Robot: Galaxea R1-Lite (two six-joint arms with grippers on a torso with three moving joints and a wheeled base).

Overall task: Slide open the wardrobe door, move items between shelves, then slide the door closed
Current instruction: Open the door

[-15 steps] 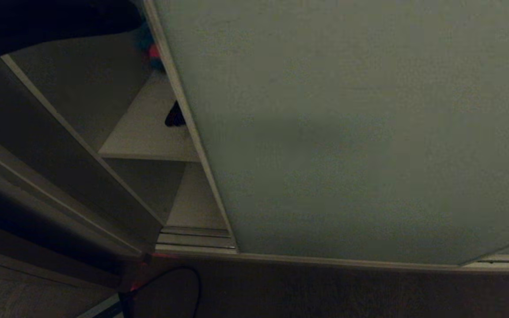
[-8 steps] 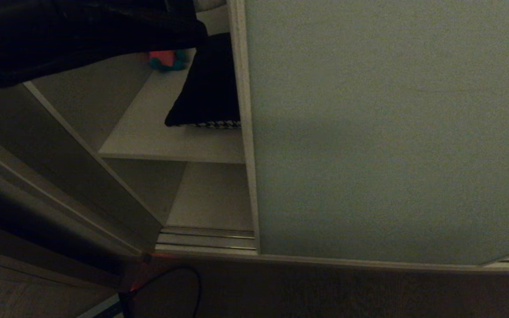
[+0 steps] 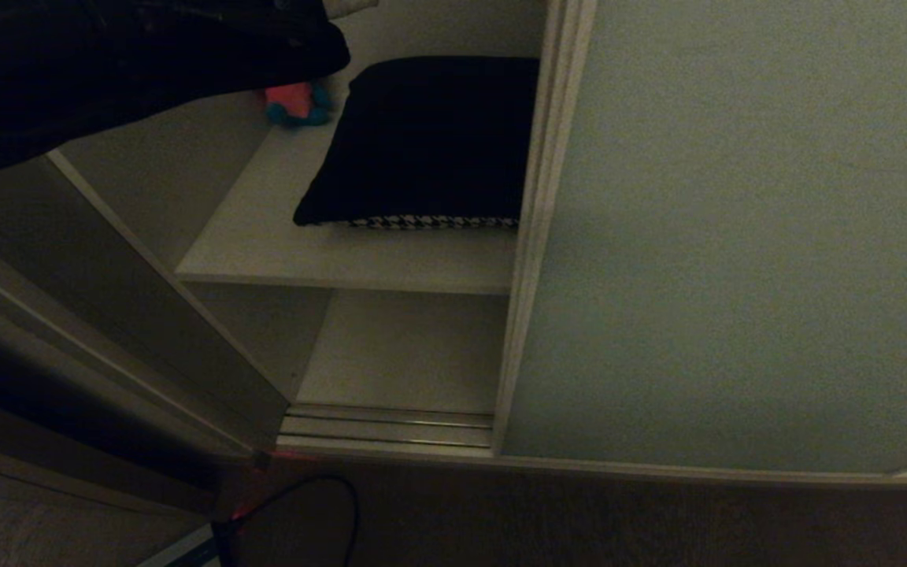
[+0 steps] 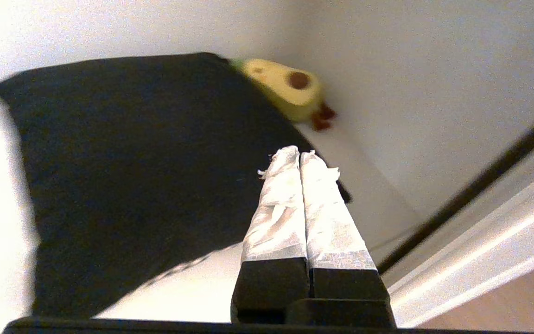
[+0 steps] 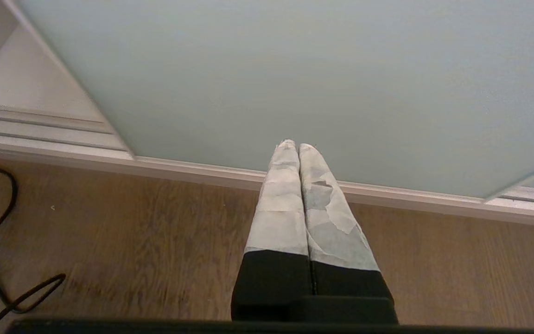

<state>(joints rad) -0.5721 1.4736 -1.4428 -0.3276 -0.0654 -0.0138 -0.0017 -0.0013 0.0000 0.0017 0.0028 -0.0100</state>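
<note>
Sliding wardrobe door (image 3: 737,236) partly open; houndstooth cushion (image 3: 430,142) on upper shelf (image 3: 280,252) untransferred; left end effector (image 4: 300,155) fully closed, empty.

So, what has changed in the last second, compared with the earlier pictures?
The sliding wardrobe door has slid to the right, uncovering most of the houndstooth cushion on the upper shelf. The left gripper, shut and empty, has come in over the cushion. The cushion, the small pink-and-teal toy and the right gripper stayed put.

Home bedroom: sliding wardrobe door (image 3: 737,236), cushion (image 3: 422,142) on shelf (image 3: 343,264), wood floor (image 5: 132,241).
</note>
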